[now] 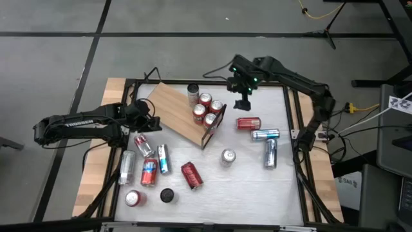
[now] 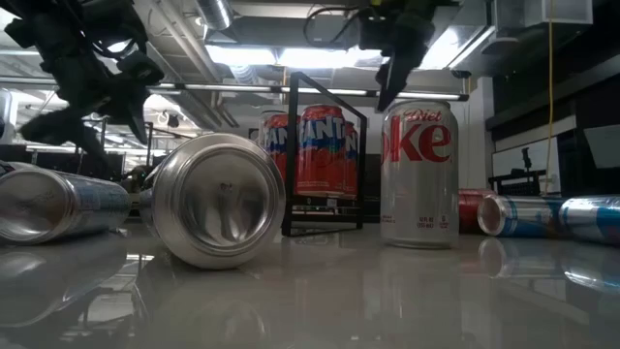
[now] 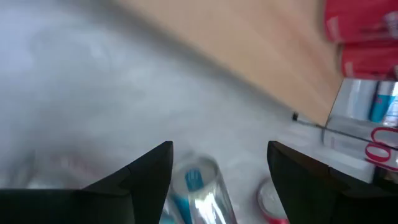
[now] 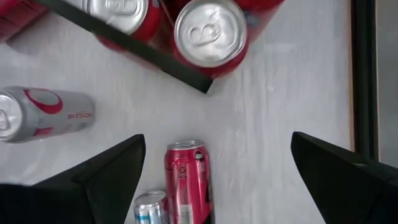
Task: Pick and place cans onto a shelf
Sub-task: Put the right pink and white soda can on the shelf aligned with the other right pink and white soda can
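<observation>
Left gripper (image 1: 145, 125) mid-left of the high view, fingers part open, holding nothing, above a lying silver can (image 3: 198, 190); right gripper (image 1: 243, 96) upper centre, fingers wide apart, empty, over a lying red can (image 4: 188, 180); shelf (image 1: 177, 111) at centre, five cans (image 1: 207, 109) upright on its right end; other cans scattered below and right.

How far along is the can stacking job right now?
Done: five cans stand on the shelf. In hand: nothing; the left gripper hangs open above a lying can, and the right gripper is open above a red can. Left: about ten cans on the table.
</observation>
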Controlling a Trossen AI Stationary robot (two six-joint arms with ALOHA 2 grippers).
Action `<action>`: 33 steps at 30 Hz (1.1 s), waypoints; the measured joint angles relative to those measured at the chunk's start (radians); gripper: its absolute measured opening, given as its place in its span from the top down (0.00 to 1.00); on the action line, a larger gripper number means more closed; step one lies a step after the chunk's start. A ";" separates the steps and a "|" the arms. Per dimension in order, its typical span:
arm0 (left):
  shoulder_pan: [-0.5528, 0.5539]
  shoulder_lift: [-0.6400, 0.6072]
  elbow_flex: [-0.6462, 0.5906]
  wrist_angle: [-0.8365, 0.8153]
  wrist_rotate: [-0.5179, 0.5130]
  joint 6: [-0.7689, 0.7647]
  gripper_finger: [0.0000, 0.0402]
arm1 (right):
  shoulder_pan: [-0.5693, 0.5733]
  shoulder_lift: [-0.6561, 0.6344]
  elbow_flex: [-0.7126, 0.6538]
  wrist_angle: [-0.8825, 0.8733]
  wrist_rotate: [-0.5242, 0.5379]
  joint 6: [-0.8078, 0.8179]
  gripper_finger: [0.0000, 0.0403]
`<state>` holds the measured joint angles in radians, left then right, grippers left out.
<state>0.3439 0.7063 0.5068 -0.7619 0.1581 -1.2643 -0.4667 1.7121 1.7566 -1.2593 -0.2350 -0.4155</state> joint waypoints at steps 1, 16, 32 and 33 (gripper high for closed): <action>0.000 0.000 0.000 -0.007 0.023 -0.025 0.37 | 0.000 -0.034 -0.056 0.042 0.005 0.000 0.03; 0.000 -0.002 0.000 -0.003 0.061 -0.069 0.37 | 0.001 -0.285 -0.515 0.311 0.015 0.059 0.03; -0.064 0.003 0.000 0.015 -0.052 -0.060 0.37 | 0.002 -0.282 -0.569 0.364 0.014 0.074 0.03; -0.070 0.003 0.000 0.015 -0.062 -0.060 0.37 | 0.002 -0.282 -0.569 0.367 0.014 0.074 0.03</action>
<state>0.2736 0.7094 0.5068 -0.7471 0.0964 -1.3243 -0.4652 1.4303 1.1873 -0.8920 -0.2207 -0.3418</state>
